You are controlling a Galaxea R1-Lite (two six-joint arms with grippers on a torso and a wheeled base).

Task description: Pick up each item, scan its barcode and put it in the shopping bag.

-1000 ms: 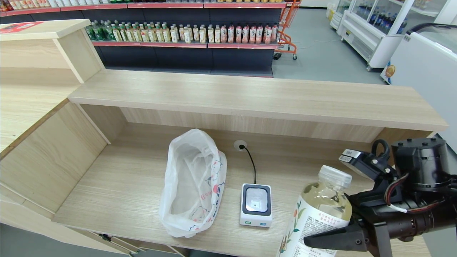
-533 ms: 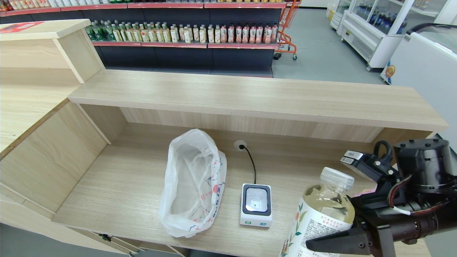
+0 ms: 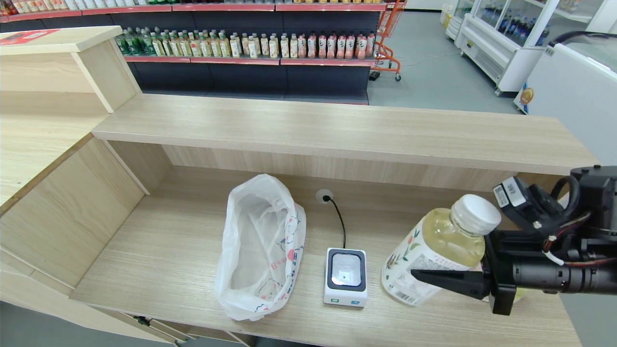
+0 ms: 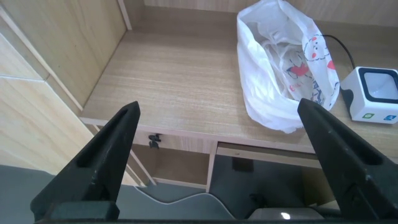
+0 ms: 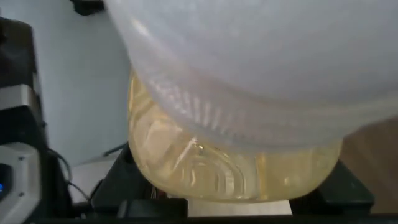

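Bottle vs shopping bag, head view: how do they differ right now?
The bottle is gripped at a tilt by the right gripper, on the right of the scanner; the shopping bag lies loose on the counter on its left. The bottle is rigid, clear and capped, holding pale yellow liquid; the shopping bag is limp, white, open-mouthed and seemingly empty. Both carry printed decoration.

Scanner [image 3: 345,275] stands between bottle [image 3: 434,250] and bag [image 3: 288,243].

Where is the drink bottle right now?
Head view, right side: the white-capped clear plastic bottle of pale-yellow drink hangs tilted in the right gripper, just right of the white barcode scanner.
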